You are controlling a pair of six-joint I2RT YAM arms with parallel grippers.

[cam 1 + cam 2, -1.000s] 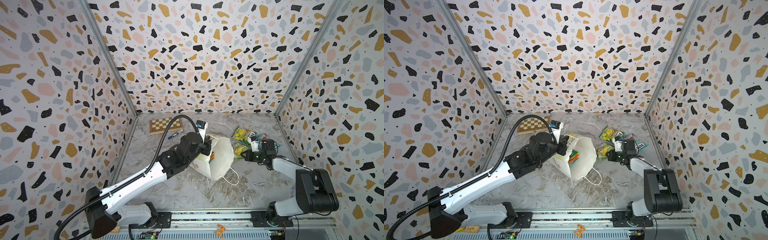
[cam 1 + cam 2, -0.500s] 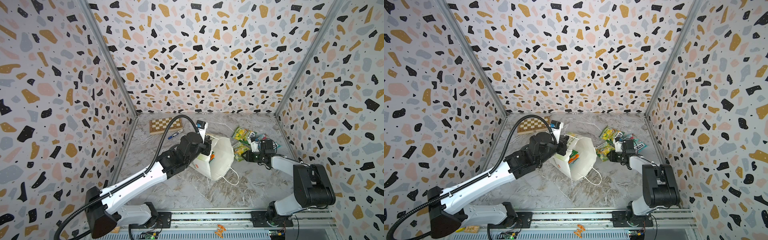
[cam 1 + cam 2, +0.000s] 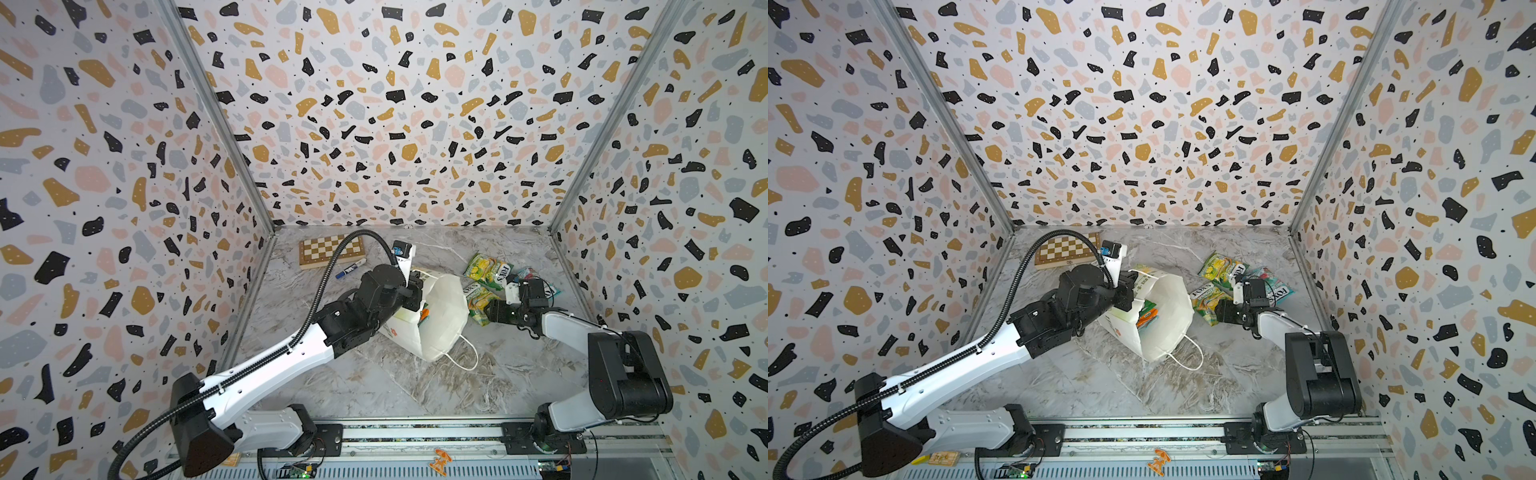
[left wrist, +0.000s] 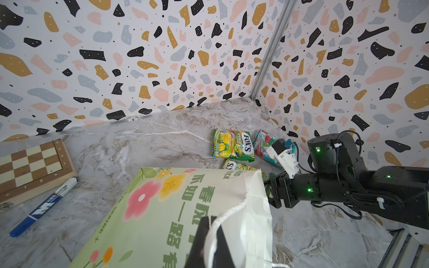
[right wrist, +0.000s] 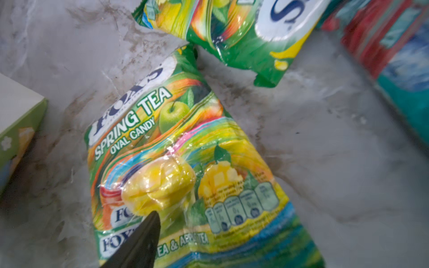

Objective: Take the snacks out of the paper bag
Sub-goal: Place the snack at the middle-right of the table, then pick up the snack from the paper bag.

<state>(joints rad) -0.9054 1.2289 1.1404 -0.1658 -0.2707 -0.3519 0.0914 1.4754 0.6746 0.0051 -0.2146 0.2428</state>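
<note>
Beside one paper bag, three snacks are laid; its rim is pinched by the left gripper, the right gripper spread low.

Right gripper fingers, shut a second ago, now stand apart — green-yellow packet lies loose on the desk under them; right elbow sits slightly higher.

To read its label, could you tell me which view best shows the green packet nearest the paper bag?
The right wrist view: the green packet fills it, label readable. Both top views show it small; the left wrist view shows only a strip past the paper bag.
</note>
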